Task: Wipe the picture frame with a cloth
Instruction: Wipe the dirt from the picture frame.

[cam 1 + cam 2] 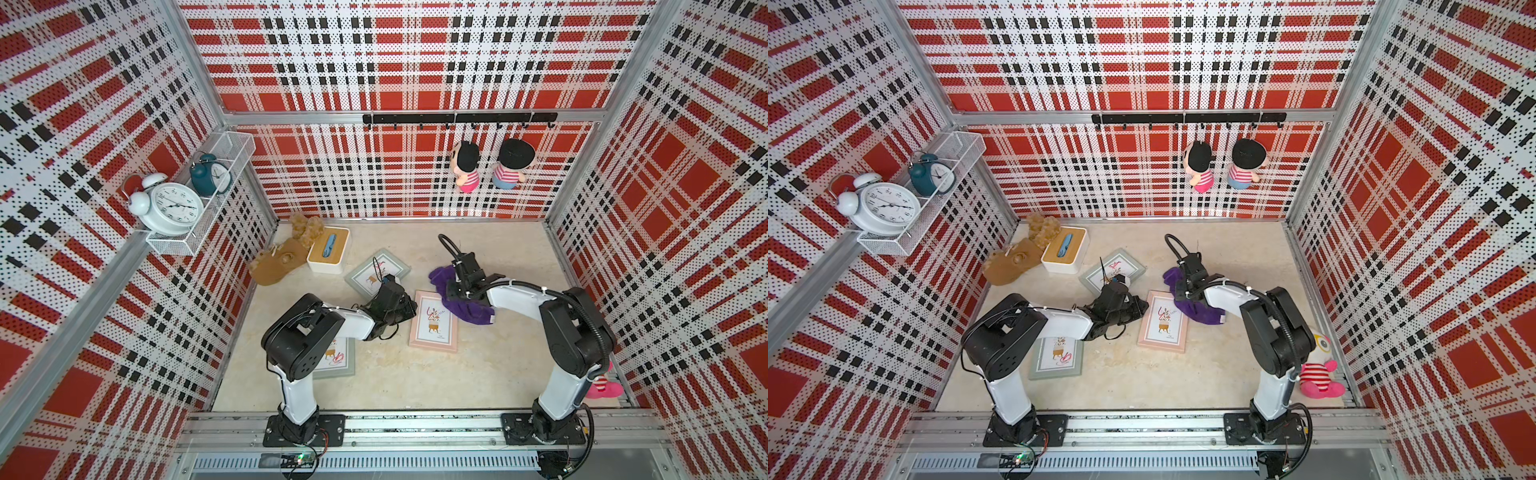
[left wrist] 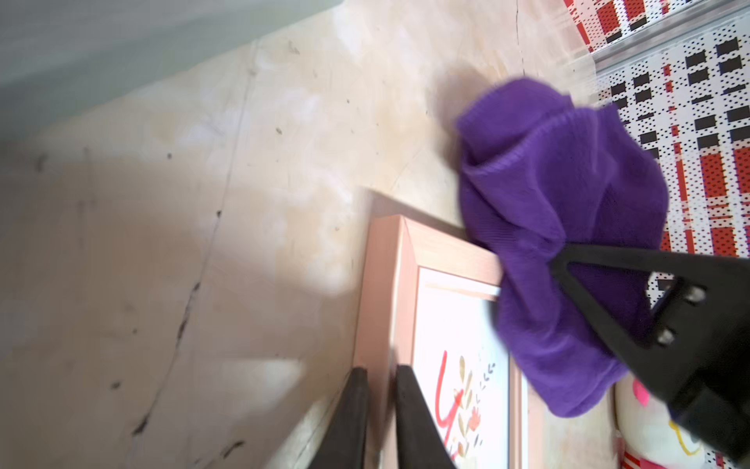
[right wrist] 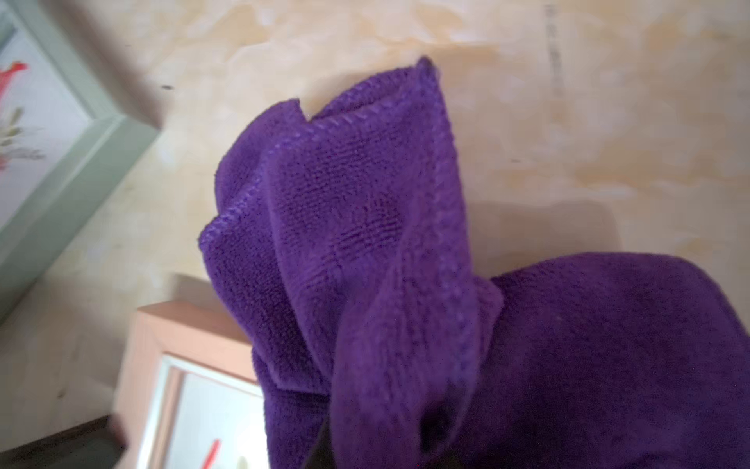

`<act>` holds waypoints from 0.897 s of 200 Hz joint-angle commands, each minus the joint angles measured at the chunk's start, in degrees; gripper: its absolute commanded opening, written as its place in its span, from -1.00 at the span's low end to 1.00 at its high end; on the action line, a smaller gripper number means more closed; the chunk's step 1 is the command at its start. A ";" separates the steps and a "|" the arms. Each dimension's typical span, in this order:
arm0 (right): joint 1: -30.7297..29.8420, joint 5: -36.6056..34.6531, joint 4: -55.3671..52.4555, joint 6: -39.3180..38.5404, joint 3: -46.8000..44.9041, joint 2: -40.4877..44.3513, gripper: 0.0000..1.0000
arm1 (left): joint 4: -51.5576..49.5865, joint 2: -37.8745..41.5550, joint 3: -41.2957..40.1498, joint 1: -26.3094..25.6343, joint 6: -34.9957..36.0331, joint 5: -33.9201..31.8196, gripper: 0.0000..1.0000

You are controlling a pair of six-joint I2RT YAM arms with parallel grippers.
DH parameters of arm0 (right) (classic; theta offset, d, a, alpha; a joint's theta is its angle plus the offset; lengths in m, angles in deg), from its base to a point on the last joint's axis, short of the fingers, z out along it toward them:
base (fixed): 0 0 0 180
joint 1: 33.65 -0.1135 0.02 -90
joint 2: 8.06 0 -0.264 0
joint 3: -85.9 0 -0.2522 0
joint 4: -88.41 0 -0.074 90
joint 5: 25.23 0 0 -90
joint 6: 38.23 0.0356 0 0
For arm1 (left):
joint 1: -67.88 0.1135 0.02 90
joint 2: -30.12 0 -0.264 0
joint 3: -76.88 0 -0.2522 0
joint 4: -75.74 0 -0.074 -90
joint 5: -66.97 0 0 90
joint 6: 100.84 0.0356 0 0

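Purple cloth point(image 1: 476, 312), clenched in the right gripper point(image 1: 456, 293), drapes over the pink frame point(image 1: 434, 322) to wipe it; left gripper point(image 2: 377, 377) pinches its edge, likely steadying it

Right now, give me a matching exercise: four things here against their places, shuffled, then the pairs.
1 cloth
2 pink picture frame
3 white alarm clock
4 tissue box

A in the wire basket
B beside the brown plush toy
C held in the right pincer
D flat on the table, corner under the cloth

Pairs: 1-C, 2-D, 3-A, 4-B
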 commanded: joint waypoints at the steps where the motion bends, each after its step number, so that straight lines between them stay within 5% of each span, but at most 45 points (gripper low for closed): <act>1: -2.94 -0.42 -5.97 -1.18 1.20 -4.00 -1.00 | -10.91 -3.72 -3.24 0.44 -0.21 -1.26 -0.68; 43: -11.05 2.04 -5.40 4.98 14.88 -14.31 -1.00 | -10.30 -3.10 -4.20 1.43 -0.12 -0.92 -0.69; 109: -3.38 -8.07 -6.44 -0.14 1.24 -4.29 -1.00 | -9.69 -4.09 -5.09 1.02 -0.38 -1.10 -0.69; 179: -11.81 4.38 -1.54 6.58 13.58 -15.06 -1.00 | -10.01 -4.01 -4.74 0.73 -1.03 -1.32 -0.69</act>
